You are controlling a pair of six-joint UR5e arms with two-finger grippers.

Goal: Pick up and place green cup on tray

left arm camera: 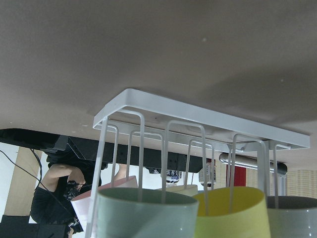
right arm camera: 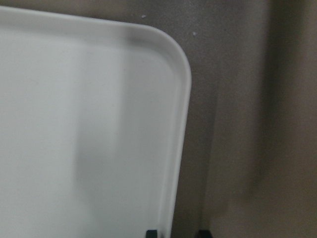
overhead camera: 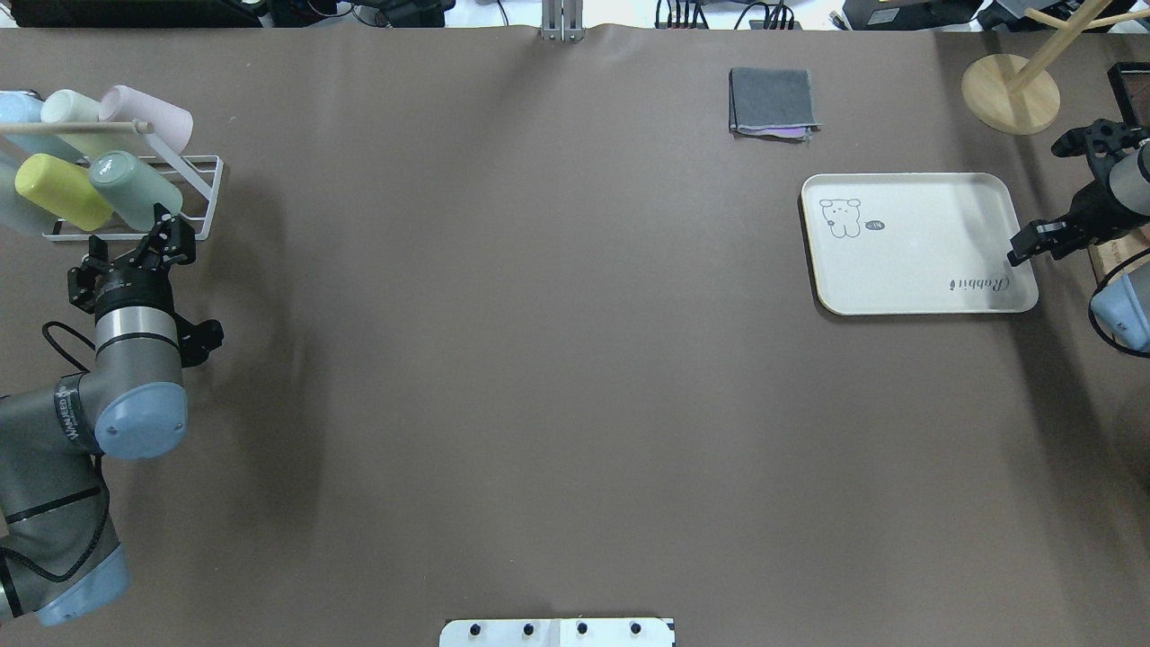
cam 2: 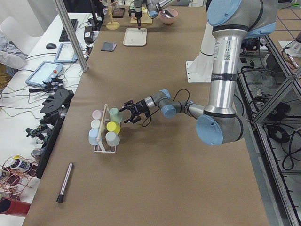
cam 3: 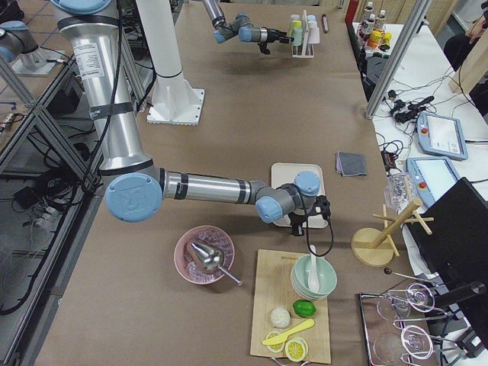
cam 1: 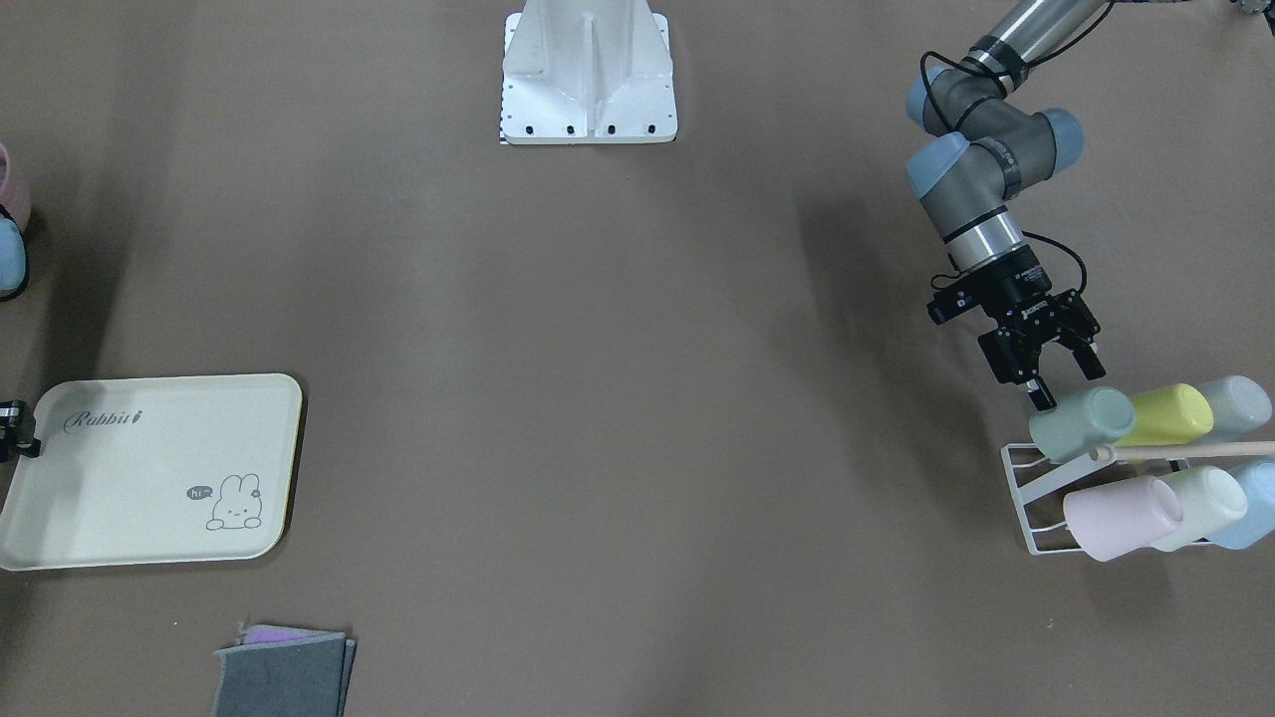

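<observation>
- the left gripper point(cam 1: 1064, 380) is seen wide open and empty, just beside the green cup point(cam 1: 1081, 423) — tilted on the wire rack point(cam 1: 1017, 498).
- the cup's body should be straddled squarely, then drawn off its prong — the tray point(cam 1: 120, 478) lies well apart.

My left hand point(cam 1: 1066, 383), fingers spread, has open air on its side of the mint-green plastic cup point(cam 1: 1081, 423), the end cup in the white wire rack point(cam 1: 1026, 498). A yellow-green cup point(cam 1: 1165, 415) crowds its other side. A wooden rod point(cam 1: 1185, 451) runs between the rows. A wide stretch of brown table point(cam 1: 637, 398) lies open toward the cream rectangular tray point(cam 1: 149, 468). My right hand point(overhead camera: 1020, 253) sits at one tray edge, and a folded grey cloth point(cam 1: 284, 672) lies near another.
</observation>
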